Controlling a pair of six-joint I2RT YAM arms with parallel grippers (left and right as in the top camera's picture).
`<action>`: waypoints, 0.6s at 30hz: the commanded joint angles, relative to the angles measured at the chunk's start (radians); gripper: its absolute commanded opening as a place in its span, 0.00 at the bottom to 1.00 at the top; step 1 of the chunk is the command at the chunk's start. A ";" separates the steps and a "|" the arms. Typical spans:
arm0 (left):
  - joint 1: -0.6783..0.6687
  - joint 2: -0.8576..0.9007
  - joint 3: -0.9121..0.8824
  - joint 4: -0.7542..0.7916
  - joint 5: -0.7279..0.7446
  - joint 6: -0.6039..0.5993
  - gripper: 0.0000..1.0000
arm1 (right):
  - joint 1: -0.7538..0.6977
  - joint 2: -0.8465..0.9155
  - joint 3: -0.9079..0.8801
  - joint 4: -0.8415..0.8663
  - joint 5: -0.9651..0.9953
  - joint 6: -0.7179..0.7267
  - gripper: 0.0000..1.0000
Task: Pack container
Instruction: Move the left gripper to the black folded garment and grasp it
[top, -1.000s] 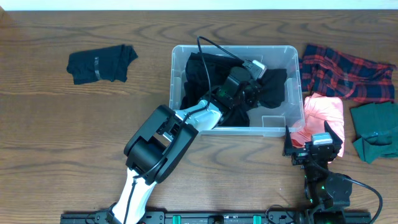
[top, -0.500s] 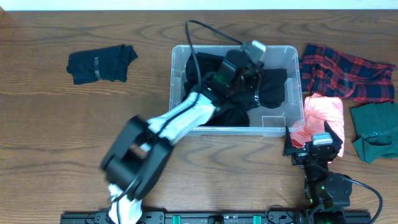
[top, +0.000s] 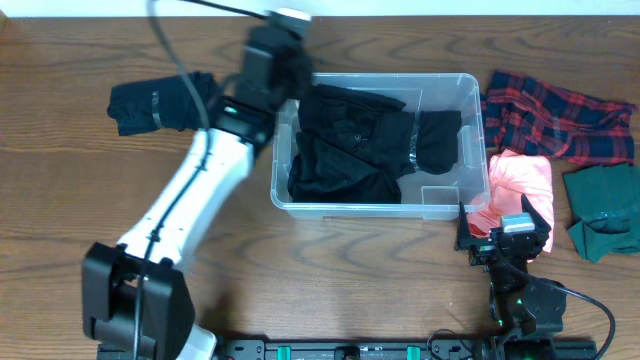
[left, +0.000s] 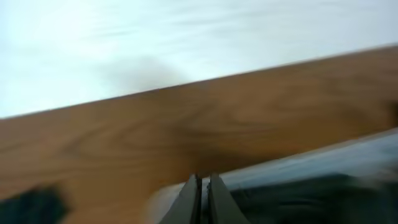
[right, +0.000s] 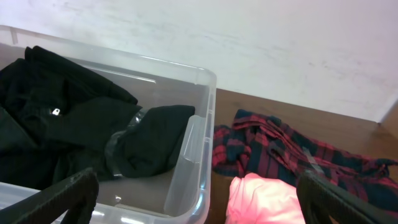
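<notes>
Container: clear rectangular bin (top: 283, 190) with rounded corners and a thick rim, in the middle of the worktop (top: 60, 200) toward its far edge.
Contents: black clothing (top: 350, 140) heaped across most of the bottom; the near right corner shows bare plastic.
Left gripper: (left: 204, 190) fingers pressed together with nothing between them, blurred, above the container's far left corner.
Right gripper: (top: 500, 222) fingers spread wide, near the front edge, just off the container's near right corner.
Right edge: plaid garment (top: 555, 115) and pink garment (top: 522, 178) lie just beside the right wall; green garment (top: 605, 210) farther right.
Left side: dark garment (top: 160, 102) well apart from the container, the left arm (top: 185, 195) crossing between them.
Open room: bare wood in front of the container.
</notes>
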 joint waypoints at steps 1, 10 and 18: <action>0.092 0.002 0.010 -0.002 -0.046 0.013 0.07 | -0.009 -0.004 -0.002 -0.004 -0.001 -0.008 0.99; 0.298 0.083 0.010 0.013 -0.045 0.013 0.27 | -0.009 -0.004 -0.002 -0.004 -0.001 -0.008 0.99; 0.402 0.224 0.010 0.081 -0.045 0.014 0.98 | -0.009 -0.004 -0.002 -0.004 0.000 -0.008 0.99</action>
